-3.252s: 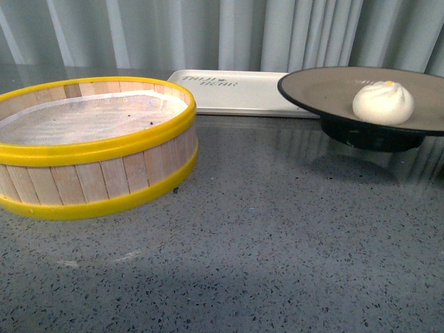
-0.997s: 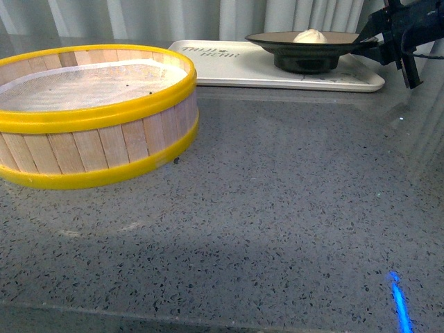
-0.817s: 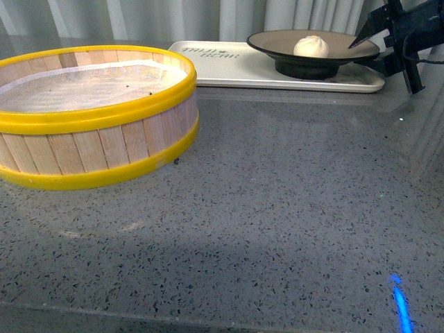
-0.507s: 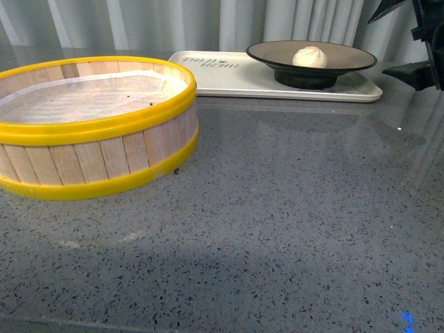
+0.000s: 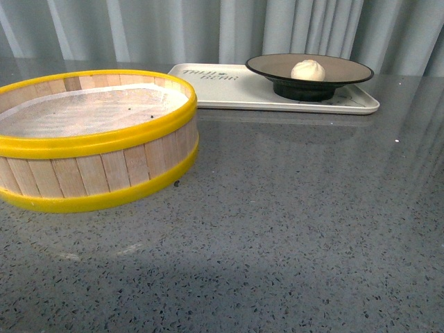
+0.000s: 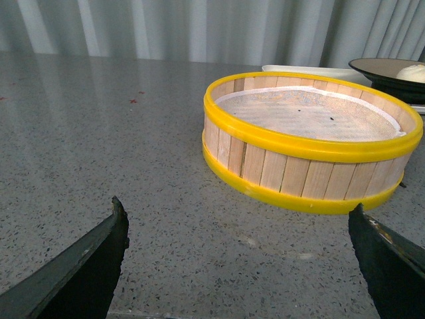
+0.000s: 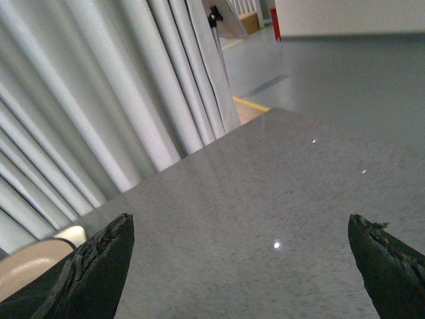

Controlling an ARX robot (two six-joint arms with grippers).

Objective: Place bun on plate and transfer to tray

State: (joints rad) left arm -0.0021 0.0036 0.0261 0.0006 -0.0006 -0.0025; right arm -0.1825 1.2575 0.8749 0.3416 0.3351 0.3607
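Observation:
The white bun (image 5: 307, 69) lies in the brown-grey plate (image 5: 347, 67) with a black rim. The plate stands on the right half of the cream-white tray (image 5: 229, 89) at the back of the table. The bun (image 6: 412, 72) and plate (image 6: 372, 66) also show at the edge of the left wrist view. Neither arm shows in the front view. My left gripper (image 6: 239, 256) is open and empty over bare table, short of the steamer basket. My right gripper (image 7: 242, 259) is open and empty over bare table near the curtain; a corner of the tray (image 7: 30, 262) shows beside it.
A yellow-rimmed wooden steamer basket (image 5: 90, 139) with a white liner stands at the left front; it also shows in the left wrist view (image 6: 309, 139). Grey pleated curtains (image 5: 139, 31) hang behind the table. The table's far edge (image 7: 265, 113) shows in the right wrist view.
The right gripper, which was at the plate's right rim on the tray, let go, drew back to the right and left the front view. Plate and bun stay on the tray.

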